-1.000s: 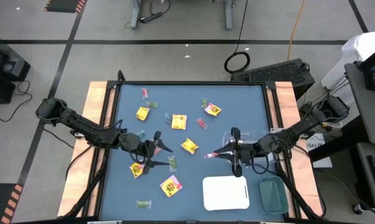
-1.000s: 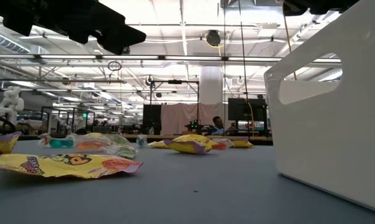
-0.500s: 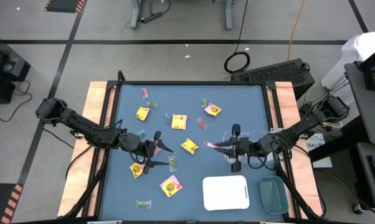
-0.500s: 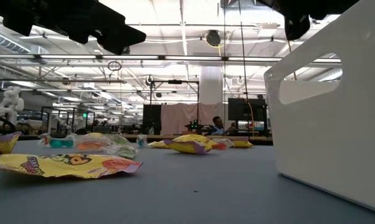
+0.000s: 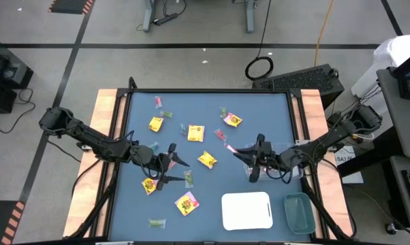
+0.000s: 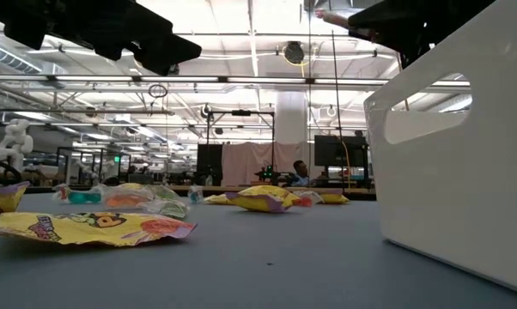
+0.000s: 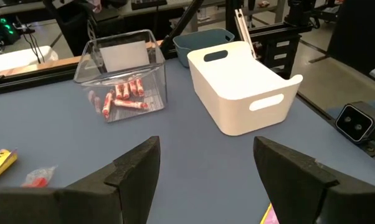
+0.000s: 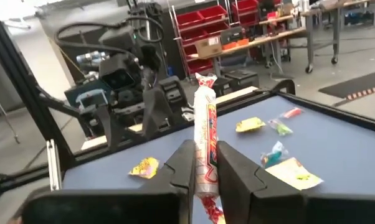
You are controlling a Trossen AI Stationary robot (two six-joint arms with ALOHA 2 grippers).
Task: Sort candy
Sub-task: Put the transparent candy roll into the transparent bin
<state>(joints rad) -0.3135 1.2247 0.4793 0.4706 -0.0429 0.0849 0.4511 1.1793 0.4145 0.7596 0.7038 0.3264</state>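
Note:
The candy lies scattered on the blue table [image 5: 273, 109]: several yellow packets such as one [image 5: 206, 159] at the middle and one [image 6: 91, 227] near the low camera, plus small green pieces. My right gripper [image 5: 238, 152] [image 8: 204, 163] hovers right of the middle, shut on a pink-white stick candy [image 8: 205, 118]. My left gripper [image 5: 172, 163] [image 7: 203, 174] hovers open over the table's left half, with nothing between its fingers. My right gripper pinches the stick candy's lower half [image 8: 206, 155] between its two fingers [image 8: 234, 168]. The fingers come about level from the table's right side and lie along the stick. Its free end [image 5: 227, 143] juts out past the fingertips, lifted clear of the table.
A clear bin [image 7: 122, 74] holding pink sticks stands under my right arm. A white bin [image 5: 246, 210] [image 7: 240, 87] and a green-tinted bin [image 5: 298, 211] stand at the near right. Wooden rails [image 5: 106, 136] edge the table on both sides.
My right gripper has rolled at the wrist while staying shut on the stick candy. The stick's free end, which pointed toward the near left, has swung toward the table's far edge. The stick stays clear of the table.

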